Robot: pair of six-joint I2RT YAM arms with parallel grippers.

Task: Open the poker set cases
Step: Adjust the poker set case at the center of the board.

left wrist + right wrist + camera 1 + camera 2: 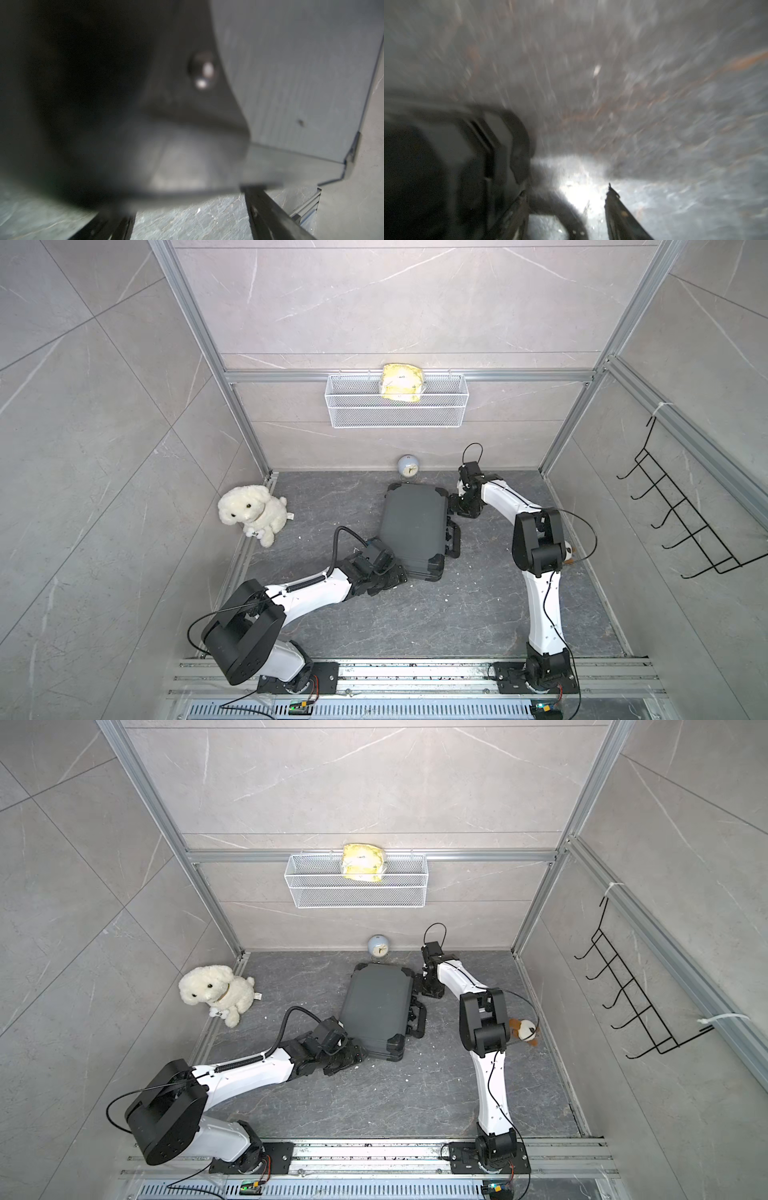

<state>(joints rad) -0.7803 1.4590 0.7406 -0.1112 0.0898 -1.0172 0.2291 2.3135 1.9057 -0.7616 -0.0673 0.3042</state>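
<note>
Just one closed case (415, 526), left gripper (392, 577) and right gripper (459, 509) beside it, fingers spread.

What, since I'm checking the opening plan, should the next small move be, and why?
Probably ease the right gripper along the case toward its handle: the case lies shut, that gripper stands open at the far corner, and the left gripper sits at the near corner to steady it.
</note>
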